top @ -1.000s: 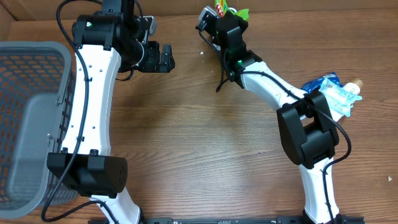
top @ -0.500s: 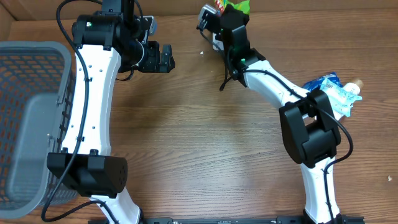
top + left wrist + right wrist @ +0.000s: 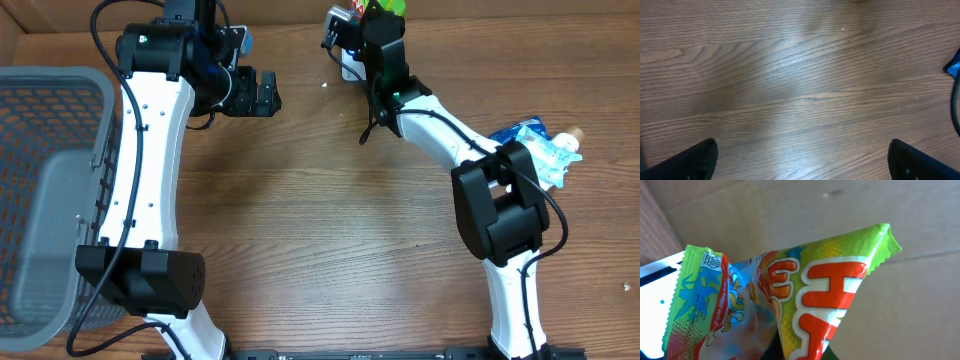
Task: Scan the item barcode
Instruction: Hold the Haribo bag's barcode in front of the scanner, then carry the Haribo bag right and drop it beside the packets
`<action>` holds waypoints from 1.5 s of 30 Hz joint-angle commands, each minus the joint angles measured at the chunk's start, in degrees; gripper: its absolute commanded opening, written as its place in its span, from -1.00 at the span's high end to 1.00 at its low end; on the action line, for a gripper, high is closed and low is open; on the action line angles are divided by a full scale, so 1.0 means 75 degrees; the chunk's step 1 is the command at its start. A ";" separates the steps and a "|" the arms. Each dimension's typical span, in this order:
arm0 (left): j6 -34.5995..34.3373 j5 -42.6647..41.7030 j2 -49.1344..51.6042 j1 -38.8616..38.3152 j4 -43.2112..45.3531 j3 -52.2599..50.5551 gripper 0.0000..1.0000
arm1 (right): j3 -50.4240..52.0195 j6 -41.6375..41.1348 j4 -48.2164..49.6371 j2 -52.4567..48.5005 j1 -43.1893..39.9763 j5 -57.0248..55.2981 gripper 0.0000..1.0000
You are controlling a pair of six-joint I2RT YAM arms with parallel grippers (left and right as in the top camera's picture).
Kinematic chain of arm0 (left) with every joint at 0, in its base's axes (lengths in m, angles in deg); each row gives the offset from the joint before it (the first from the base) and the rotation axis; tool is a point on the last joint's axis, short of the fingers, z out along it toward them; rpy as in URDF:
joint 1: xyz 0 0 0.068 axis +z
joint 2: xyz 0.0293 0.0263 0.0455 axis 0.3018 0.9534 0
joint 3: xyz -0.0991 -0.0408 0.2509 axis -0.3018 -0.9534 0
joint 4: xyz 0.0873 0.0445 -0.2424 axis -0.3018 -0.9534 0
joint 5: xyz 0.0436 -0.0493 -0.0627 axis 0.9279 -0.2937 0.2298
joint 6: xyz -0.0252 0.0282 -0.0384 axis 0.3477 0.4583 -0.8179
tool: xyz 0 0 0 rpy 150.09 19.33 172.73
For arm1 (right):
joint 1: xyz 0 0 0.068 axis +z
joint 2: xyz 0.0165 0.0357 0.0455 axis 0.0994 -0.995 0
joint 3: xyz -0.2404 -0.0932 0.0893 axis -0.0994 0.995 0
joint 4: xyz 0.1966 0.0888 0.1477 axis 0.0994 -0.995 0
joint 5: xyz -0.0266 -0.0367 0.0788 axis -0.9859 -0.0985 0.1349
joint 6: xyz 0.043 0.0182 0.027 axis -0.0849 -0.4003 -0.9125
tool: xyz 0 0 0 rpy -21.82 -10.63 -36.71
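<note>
Right wrist view: sweets packet [image 3: 805, 295] is held clenched in the right claw [image 3: 374, 14], fanned out above its jaws. Risk: no barcode is seen; the thin film could be creased or slipped. Right arm is stretched to the table's [image 3: 320, 230] far edge. Left claw [image 3: 262, 92] is spread, nothing held.

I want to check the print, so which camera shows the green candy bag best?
Right wrist: the green candy bag fills the frame, lettering large. Overhead catches only a green-red sliver at the top edge; left wrist shows none.
</note>
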 commanded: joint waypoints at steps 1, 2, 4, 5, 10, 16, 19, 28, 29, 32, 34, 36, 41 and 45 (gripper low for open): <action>0.0146 0.0020 -0.0035 -0.0064 0.0000 0.0128 -0.99 | -0.0152 0.0093 0.0137 -0.0114 -0.0015 0.0047 0.93; 0.0146 0.0023 -0.0035 -0.0064 0.0000 0.0128 -0.99 | -0.0152 0.0099 0.0143 -0.0114 -0.0015 0.0044 0.93; 0.0146 0.0020 -0.0035 -0.0064 0.0000 0.0128 -1.00 | -0.0152 0.0286 0.0122 -0.0114 -0.0017 0.0035 0.92; 0.0146 0.0020 -0.0035 -0.0064 0.0000 0.0128 -1.00 | -0.0152 0.0376 0.0096 -0.0114 -0.0017 0.0035 0.93; 0.0146 0.0023 -0.0035 -0.0064 0.0000 0.0128 -1.00 | -0.0152 0.0469 0.0082 -0.0114 -0.0017 -0.0012 0.93; 0.0146 0.0020 -0.0035 -0.0064 0.0000 0.0128 -0.99 | -0.0152 0.0647 0.0076 -0.0114 -0.0015 -0.0268 0.93; 0.0146 0.0020 -0.0035 -0.0064 0.0000 0.0128 -1.00 | -0.0152 0.1116 0.0079 -0.0111 -0.0015 -0.0437 0.93; 0.0146 0.0020 -0.0035 -0.0064 0.0000 0.0125 -0.99 | -0.0152 0.1690 0.0073 -0.0102 0.0108 -0.0595 0.93; 0.0146 0.0020 -0.0035 -0.0064 0.0000 0.0128 -1.00 | -0.0152 0.1684 0.0064 -0.0096 0.0160 -0.0632 0.93; 0.0146 0.0020 -0.0035 -0.0064 0.0000 0.0128 -1.00 | -0.0152 0.1673 -0.0125 -0.0017 0.0251 -0.0688 0.93; 0.0146 0.0023 -0.0035 -0.0064 0.0000 0.0128 -1.00 | -0.0152 0.1629 -0.0484 0.0128 0.0283 -0.0688 0.93; 0.0146 0.0020 -0.0035 -0.0064 0.0000 0.0128 -1.00 | -0.0152 0.1521 -0.0976 0.0338 0.0294 -0.0656 0.93; 0.0146 0.0023 -0.0035 -0.0064 0.0000 0.0128 -0.99 | -0.0152 -0.0513 -0.2081 0.1314 0.0303 -0.0565 0.92; 0.0146 0.0023 -0.0035 -0.0064 0.0000 0.0128 -1.00 | -0.0152 -0.2215 -0.3474 0.2483 0.0309 -0.0443 0.92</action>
